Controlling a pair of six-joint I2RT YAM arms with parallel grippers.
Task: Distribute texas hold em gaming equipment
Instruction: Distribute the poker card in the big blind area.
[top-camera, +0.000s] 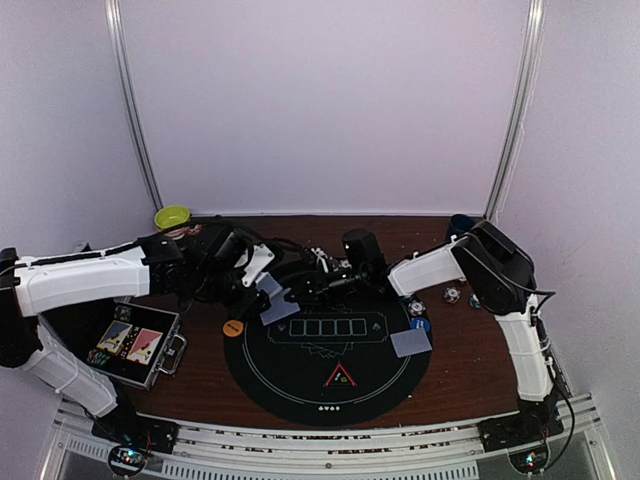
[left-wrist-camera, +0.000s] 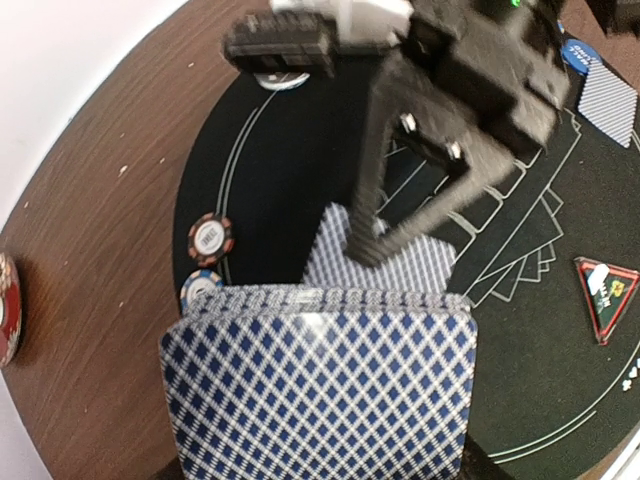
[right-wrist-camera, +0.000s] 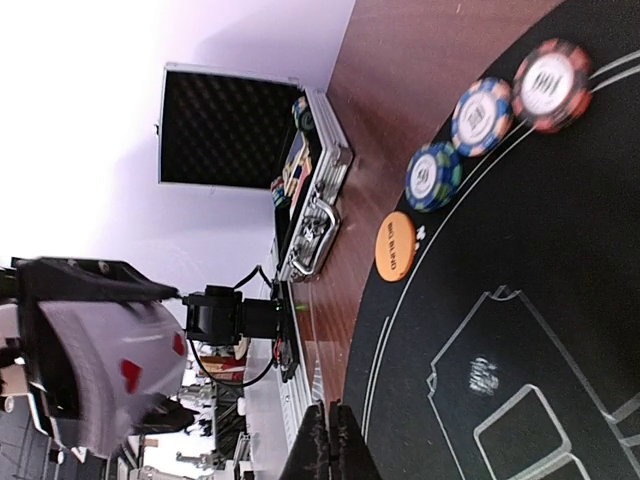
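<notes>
My left gripper (top-camera: 258, 272) is shut on the deck of blue-diamond-backed cards (left-wrist-camera: 320, 385), which hides its fingers in the left wrist view. My right gripper (top-camera: 298, 292) reaches in from the right. It is shut, and its tips (left-wrist-camera: 366, 252) hold a single face-down card (left-wrist-camera: 400, 268) above the black mat (top-camera: 330, 395). Another face-down card (top-camera: 411, 342) lies at the mat's right, by the blue button (top-camera: 420, 324). The orange button (top-camera: 233, 328) sits at the mat's left edge, with three striped chips (right-wrist-camera: 483, 115) nearby. The red triangle marker (top-camera: 340, 377) lies at the near middle.
An open metal case (top-camera: 135, 345) stands at the left. The yellow-green bowl (top-camera: 172, 217) is at the back left and the dark mug (top-camera: 460, 225) at the back right. More chips (top-camera: 452, 295) lie right of the mat. The two arms nearly meet over the mat's far left.
</notes>
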